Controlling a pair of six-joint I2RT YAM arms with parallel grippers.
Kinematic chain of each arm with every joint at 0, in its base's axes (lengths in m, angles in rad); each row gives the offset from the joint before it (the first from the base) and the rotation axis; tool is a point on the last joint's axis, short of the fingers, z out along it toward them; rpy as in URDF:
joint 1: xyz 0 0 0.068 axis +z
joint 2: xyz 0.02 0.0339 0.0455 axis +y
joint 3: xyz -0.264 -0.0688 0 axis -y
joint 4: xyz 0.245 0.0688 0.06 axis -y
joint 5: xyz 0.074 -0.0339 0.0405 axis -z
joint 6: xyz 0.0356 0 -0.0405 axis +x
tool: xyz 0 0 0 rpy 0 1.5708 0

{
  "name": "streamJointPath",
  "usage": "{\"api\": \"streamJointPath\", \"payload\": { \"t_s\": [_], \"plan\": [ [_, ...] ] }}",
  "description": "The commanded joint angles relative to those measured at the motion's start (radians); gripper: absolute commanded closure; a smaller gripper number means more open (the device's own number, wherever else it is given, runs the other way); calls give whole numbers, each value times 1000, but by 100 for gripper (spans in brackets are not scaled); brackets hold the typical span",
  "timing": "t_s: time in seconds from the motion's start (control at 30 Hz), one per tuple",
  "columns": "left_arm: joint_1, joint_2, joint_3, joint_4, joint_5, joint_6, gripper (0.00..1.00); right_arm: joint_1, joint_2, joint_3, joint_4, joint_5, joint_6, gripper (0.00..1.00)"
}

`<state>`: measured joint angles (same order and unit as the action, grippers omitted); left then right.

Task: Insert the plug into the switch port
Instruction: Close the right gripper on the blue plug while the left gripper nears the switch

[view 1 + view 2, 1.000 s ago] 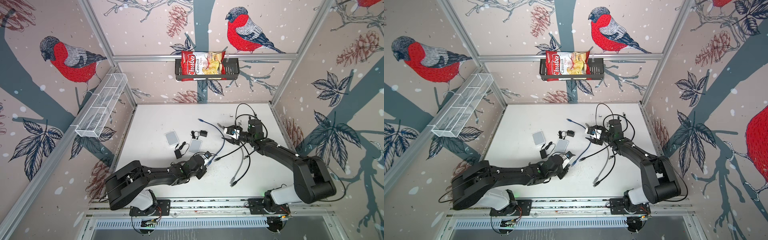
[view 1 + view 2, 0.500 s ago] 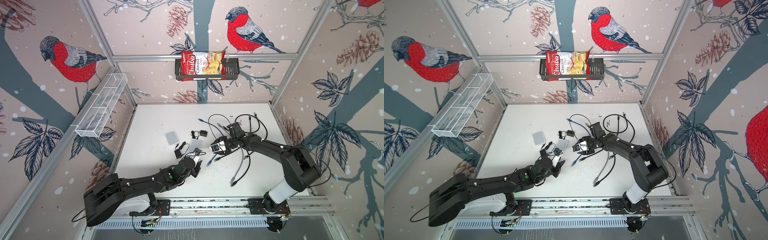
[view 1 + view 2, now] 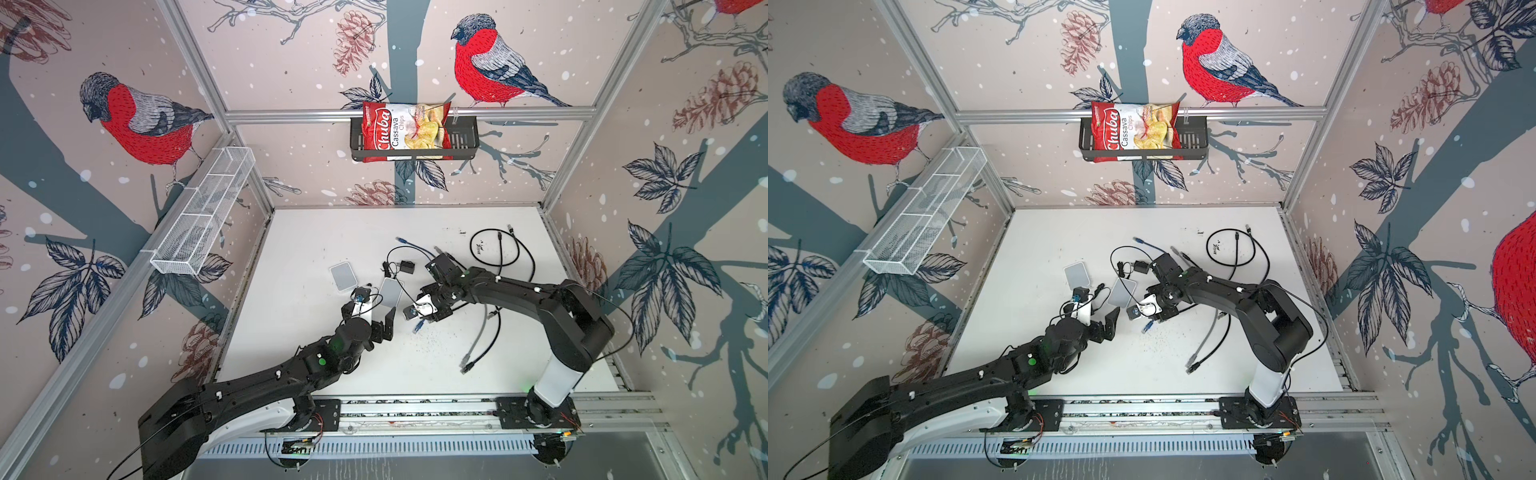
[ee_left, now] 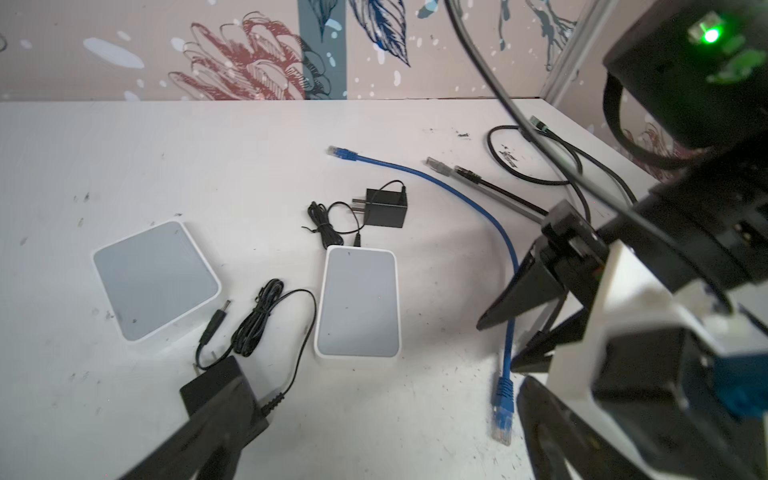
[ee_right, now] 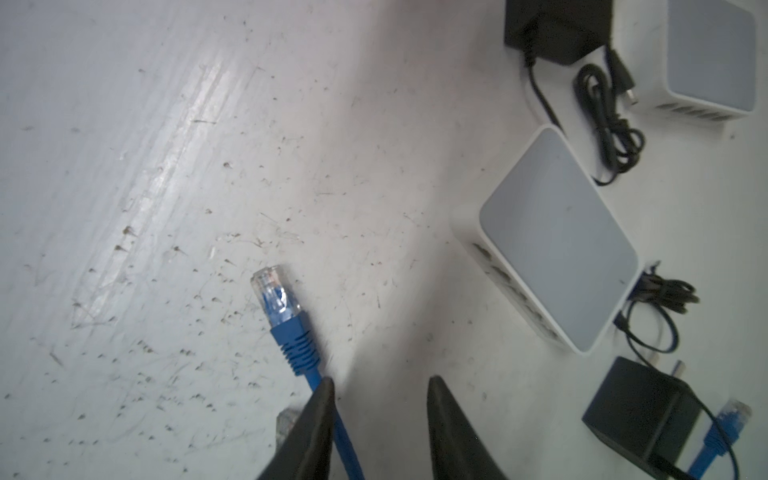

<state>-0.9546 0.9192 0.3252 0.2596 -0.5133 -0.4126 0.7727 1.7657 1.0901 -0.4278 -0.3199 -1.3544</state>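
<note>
Since a second ago the left gripper (image 3: pixel 377 322) has let go and drawn back with jaws spread wide, while the right gripper (image 5: pixel 378 399) has swung over to the nearer switch (image 3: pixel 390 291) and now straddles the blue cable (image 5: pixel 332 411) behind its plug (image 5: pixel 276 297); its jaws are narrowing, though I cannot tell if they pinch yet. Plug lies on the table (image 3: pixel 316 249), uninserted, so this looks like a handover.
</note>
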Motion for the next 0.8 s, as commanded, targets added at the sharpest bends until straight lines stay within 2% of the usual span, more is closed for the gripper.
{"api": "streamJointPath", "payload": {
  "t_s": [0.0, 0.3, 0.77],
  "plan": [
    [55, 12, 34, -88, 22, -94, 2, 26, 27, 31, -99, 92, 41, 62],
    [76, -12, -10, -70, -20, -135, 2, 71, 31, 40, -114, 153, 41, 62],
    [85, -69, -48, -74, -52, -134, 2, 115, 53, 16, -94, 146, 37, 63]
  ]
}}
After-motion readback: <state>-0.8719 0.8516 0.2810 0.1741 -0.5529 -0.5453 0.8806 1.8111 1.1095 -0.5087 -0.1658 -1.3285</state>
